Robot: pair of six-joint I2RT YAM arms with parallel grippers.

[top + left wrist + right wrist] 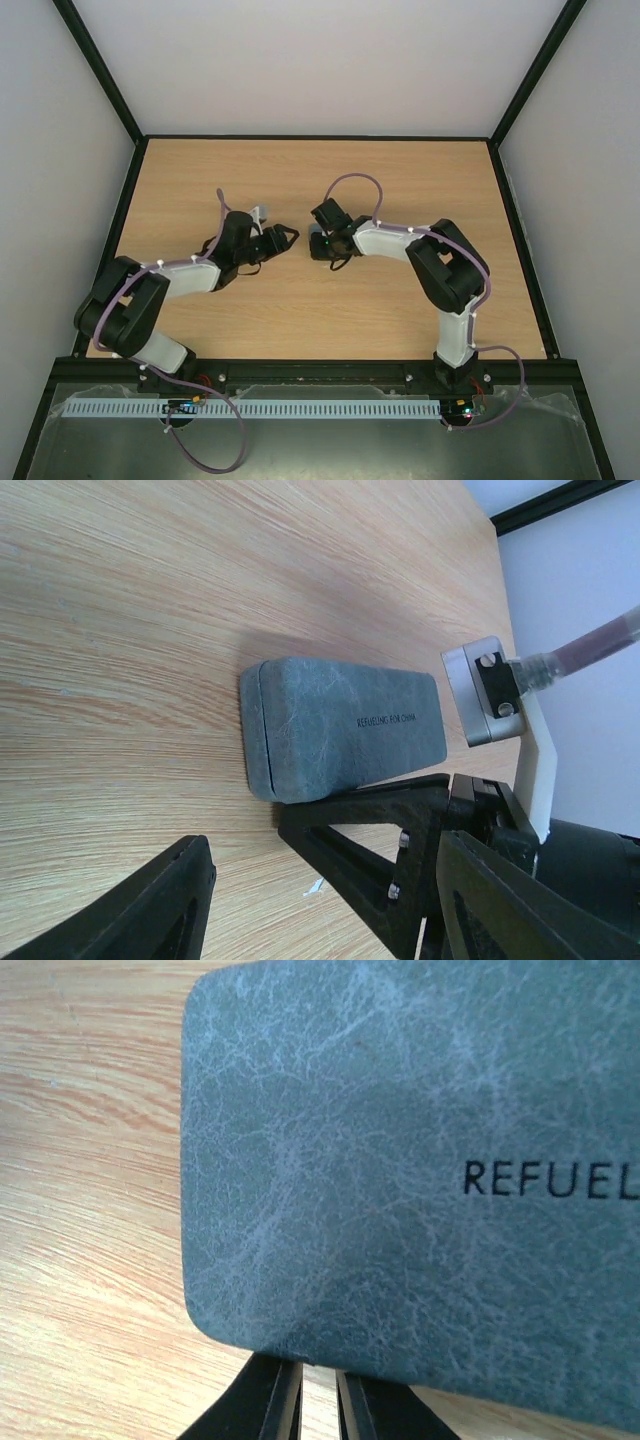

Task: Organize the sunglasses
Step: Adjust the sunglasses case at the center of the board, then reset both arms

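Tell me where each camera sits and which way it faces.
Top external: high behind the robot, looking down on the table; left arm and right arm show.
Left wrist: low over the table, facing the case and the right gripper beside it; its spread fingers show.
Right wrist: close above the case; its nearly closed fingers show.
Shared: both wrist views show the case's lettering.

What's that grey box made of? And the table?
The grey box looks like leather or fake leather: matte, with fine whitish crackle lines. The table looks like wood or wood-look laminate: pale brown with long grain streaks.
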